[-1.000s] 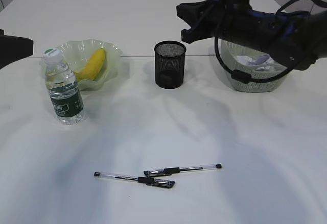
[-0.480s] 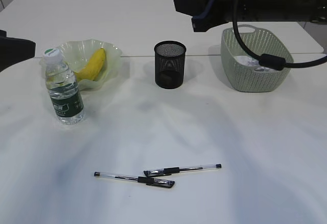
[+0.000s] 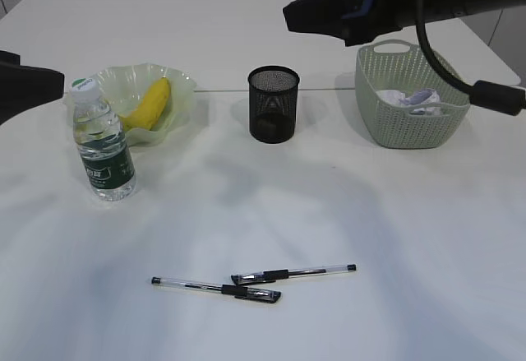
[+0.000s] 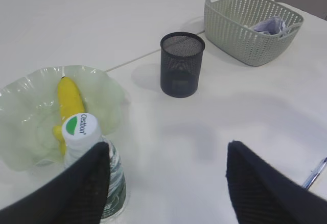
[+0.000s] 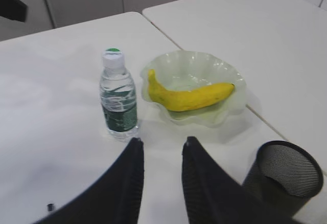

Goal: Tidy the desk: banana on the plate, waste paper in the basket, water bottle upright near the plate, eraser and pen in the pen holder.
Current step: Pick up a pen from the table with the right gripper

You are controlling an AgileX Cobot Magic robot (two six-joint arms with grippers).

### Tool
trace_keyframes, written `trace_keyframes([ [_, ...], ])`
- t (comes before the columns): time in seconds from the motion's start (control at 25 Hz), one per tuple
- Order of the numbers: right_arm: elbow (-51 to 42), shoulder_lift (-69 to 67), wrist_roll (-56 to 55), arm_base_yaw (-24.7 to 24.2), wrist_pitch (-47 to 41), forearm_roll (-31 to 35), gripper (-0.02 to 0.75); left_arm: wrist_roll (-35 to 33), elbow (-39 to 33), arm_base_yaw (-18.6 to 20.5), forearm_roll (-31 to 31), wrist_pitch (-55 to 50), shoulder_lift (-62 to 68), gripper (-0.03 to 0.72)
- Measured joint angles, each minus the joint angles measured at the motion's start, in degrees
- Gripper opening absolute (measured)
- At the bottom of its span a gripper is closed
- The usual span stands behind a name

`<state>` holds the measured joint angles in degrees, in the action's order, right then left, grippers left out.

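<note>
On the desk [image 3: 329,205] I count two pens [image 3: 293,275], one banana [image 3: 149,104], one water bottle [image 3: 102,141]; both grippers, left [image 4: 168,168] and right [image 5: 162,150], gape empty.

The left hand [image 4: 166,183] hangs wide open, the right hand [image 5: 162,155] narrowly parted, both empty.

White desk [image 3: 345,213] with a seam running across. Sitting on it: wavy green plate [image 3: 177,81], upright water bottle [image 3: 103,143] just beside that, black mesh pen holder [image 3: 274,104], sage basket [image 3: 408,98], and two pens [image 3: 246,283] up front, touching
</note>
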<state>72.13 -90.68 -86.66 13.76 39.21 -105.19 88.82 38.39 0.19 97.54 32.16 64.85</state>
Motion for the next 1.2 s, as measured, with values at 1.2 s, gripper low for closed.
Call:
trace_keyframes([
  [1.2,-16.87,2.47,10.93,0.64,-3.83,0.0,0.526,4.25,0.0,0.0,4.99,4.36,0.0,0.501],
])
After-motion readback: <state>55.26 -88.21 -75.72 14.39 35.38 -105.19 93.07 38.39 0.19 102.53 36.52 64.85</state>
